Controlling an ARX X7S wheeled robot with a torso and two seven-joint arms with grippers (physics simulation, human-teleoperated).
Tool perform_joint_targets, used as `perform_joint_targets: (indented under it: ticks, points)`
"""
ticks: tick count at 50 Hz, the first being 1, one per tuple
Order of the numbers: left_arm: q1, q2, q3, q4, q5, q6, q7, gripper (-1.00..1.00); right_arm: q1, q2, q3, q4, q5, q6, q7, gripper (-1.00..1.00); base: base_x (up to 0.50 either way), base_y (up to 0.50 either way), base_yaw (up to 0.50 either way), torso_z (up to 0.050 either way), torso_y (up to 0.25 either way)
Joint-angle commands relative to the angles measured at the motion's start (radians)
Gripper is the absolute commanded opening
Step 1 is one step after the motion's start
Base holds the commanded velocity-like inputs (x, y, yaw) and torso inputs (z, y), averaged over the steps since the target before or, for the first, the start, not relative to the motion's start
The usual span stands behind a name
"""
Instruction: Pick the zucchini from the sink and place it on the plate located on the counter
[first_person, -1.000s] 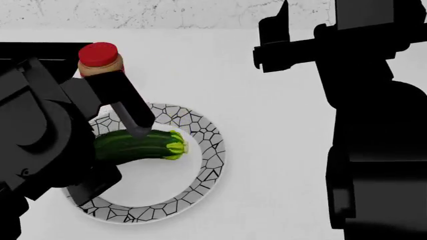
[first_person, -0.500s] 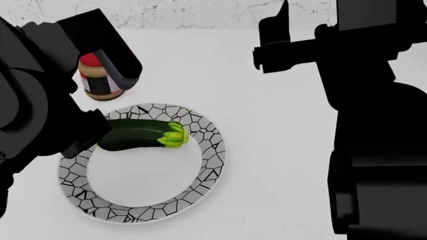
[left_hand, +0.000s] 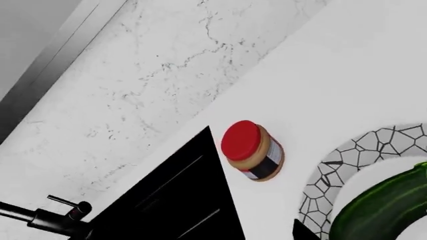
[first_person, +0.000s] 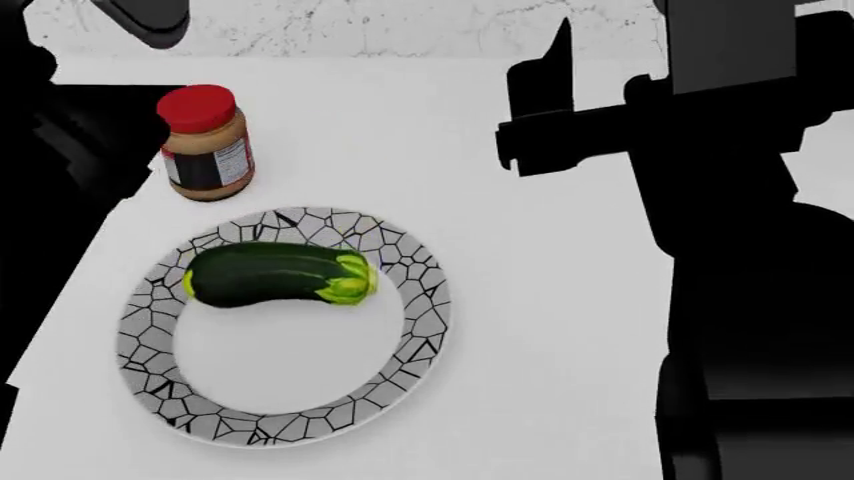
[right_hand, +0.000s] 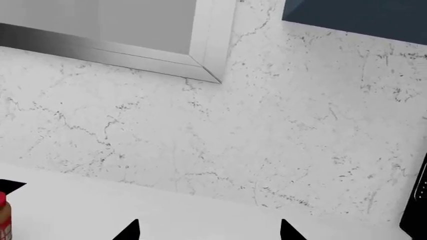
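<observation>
Left arm now lifted clear toward upper left, jaws partly seen, spread open | dark green glossy zucchini (first_person: 276, 274) released, lying on mosaic-rimmed round white plate (first_person: 424, 300) | right gripper (right_hand: 208, 231) idle, tips spread | risk: zucchini rolling off if nudged | smooth white counter (first_person: 534, 260), red-lidded jar (first_person: 203, 142) near, marble backsplash (right_hand: 267, 130), black sink (left_hand: 180, 200).

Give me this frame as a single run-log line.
zucchini: lying on plate, released | left gripper: partly in view, no contact | right gripper: open, empty, idle | jar: upright beside plate | task: placement done
</observation>
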Motion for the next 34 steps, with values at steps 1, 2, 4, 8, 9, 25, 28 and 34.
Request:
perform_joint_targets:
  ticks: [1, 2, 4, 8, 9, 25, 28, 34]
  points:
    - [0.076, -0.043, -0.189, 0.238, 0.202, -0.099, -0.002, 1.0, -0.013, 0.001, 0.008, -0.21, -0.007, 0.186, 0.03, 1.0, 0.0, 0.0, 0.0, 0.0, 0.0]
    - [0.086, -0.04, -0.208, 0.246, 0.219, -0.079, -0.002, 1.0, -0.013, 0.002, 0.009, -0.222, -0.008, 0.199, 0.034, 1.0, 0.0, 0.0, 0.0, 0.0, 0.0]
    - [0.107, -0.015, -0.286, 0.279, 0.262, -0.011, -0.001, 1.0, -0.014, 0.002, 0.011, -0.257, -0.011, 0.236, 0.043, 1.0, 0.0, 0.0, 0.0, 0.0, 0.0]
    - [0.143, 0.048, -0.455, 0.348, 0.356, 0.154, -0.001, 1.0, -0.014, 0.002, 0.012, -0.325, -0.01, 0.307, 0.064, 1.0, 0.0, 0.0, 0.0, 0.0, 0.0]
    - [0.147, 0.073, -0.504, 0.364, 0.378, 0.204, -0.001, 1.0, -0.021, 0.007, 0.014, -0.332, 0.003, 0.308, 0.078, 1.0, 0.0, 0.0, 0.0, 0.0, 0.0]
    - [0.204, 0.083, -0.651, 0.443, 0.382, 0.364, 0.0, 1.0, 0.021, 0.216, 0.167, -0.285, 1.146, 0.294, 0.995, 1.0, 0.0, 0.0, 0.0, 0.0, 0.0]
    - [0.205, 0.083, -0.646, 0.433, 0.367, 0.357, 0.0, 1.0, 0.025, 0.223, 0.163, -0.283, 1.192, 0.289, 1.038, 1.0, 0.0, 0.0, 0.0, 0.0, 0.0]
    - [0.24, 0.083, -0.629, 0.442, 0.367, 0.342, 0.0, 1.0, 0.024, 0.238, 0.138, -0.278, 1.22, 0.262, 1.043, 1.0, 0.0, 0.0, 0.0, 0.0, 0.0]
